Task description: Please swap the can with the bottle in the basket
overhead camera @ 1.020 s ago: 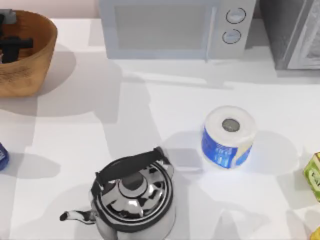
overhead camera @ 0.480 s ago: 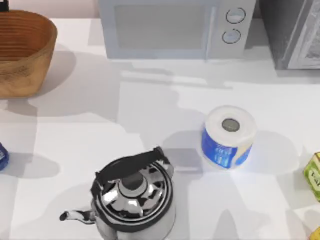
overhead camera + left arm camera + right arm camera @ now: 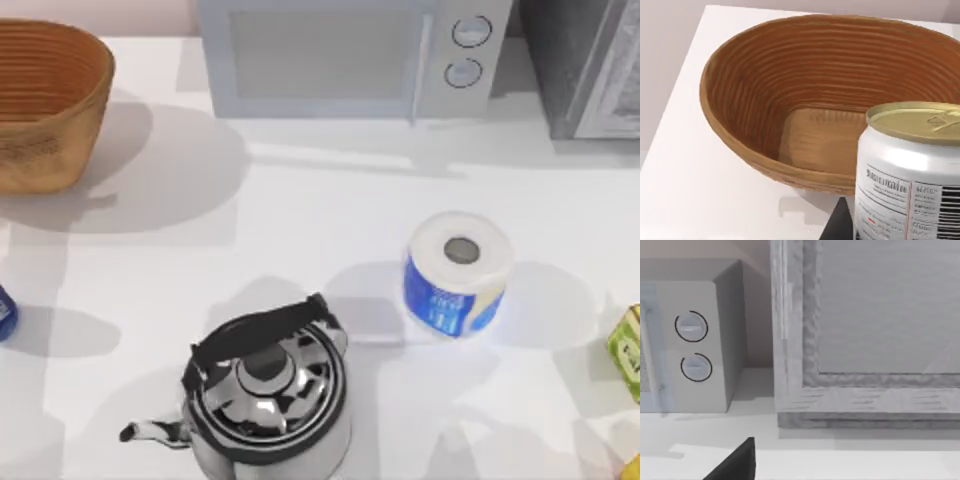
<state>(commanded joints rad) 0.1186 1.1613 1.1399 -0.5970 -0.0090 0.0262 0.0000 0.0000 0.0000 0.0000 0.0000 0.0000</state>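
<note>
Left gripper (image 3: pixel 840 222) beside can (image 3: pixel 910 170) (gold-topped), above ribbed basket (image 3: pixel 740 100).

basket (image 3: pixel 50 110): orange-brown ribbed | can (image 3: pixel 912 170): white, gold top | bottle (image 3: pixel 5 313): deep blue

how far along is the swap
Done: the basket is empty inside. In hand: the can looks held in the left end effector, beside the basket. Left: set the can down, then put the bottle, at the table's left edge, into the basket. Right arm idles by the microwave.
</note>
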